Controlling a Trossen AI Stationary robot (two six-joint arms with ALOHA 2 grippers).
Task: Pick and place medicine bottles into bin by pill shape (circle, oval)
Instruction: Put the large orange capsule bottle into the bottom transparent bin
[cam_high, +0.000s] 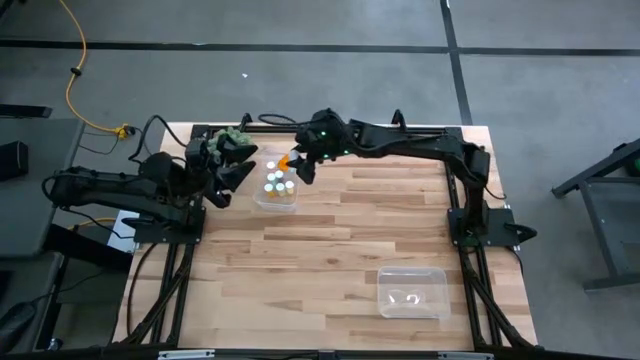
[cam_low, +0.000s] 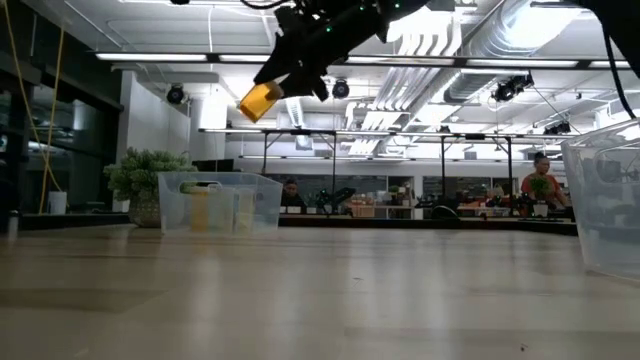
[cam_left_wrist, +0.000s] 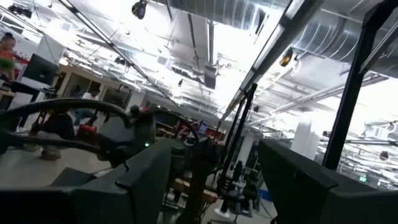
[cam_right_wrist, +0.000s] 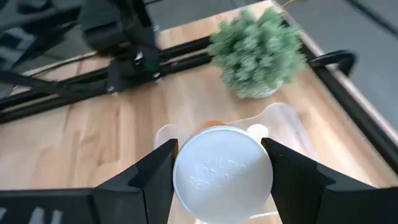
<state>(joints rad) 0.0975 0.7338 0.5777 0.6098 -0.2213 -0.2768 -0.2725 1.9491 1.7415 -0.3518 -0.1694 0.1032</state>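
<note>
My right gripper (cam_high: 300, 163) is shut on a yellow-orange medicine bottle (cam_low: 258, 101) with a white cap (cam_right_wrist: 222, 167). It holds the bottle high above the table, over the far edge of a clear bin (cam_high: 277, 190) at the far left. That bin holds several small bottles (cam_high: 279, 184) and also shows in the low view (cam_low: 220, 203). My left gripper (cam_high: 232, 165) is open and empty just left of this bin, raised and pointing up toward the ceiling in the left wrist view (cam_left_wrist: 214, 180). My right gripper pinches the bottle between its two fingers, which stand on either side of the white cap (cam_right_wrist: 186, 180). The cap faces back toward the wrist. The orange body (cam_low: 255, 103) sticks out past the fingertips, slanting down. The bottle is lifted clear, above the bin.
A green spiky plant (cam_high: 235, 135) stands at the far left corner, just behind the bottle bin. A second clear bin (cam_high: 412, 292) sits near the front right, empty. Bare wood lies between the two bins.
</note>
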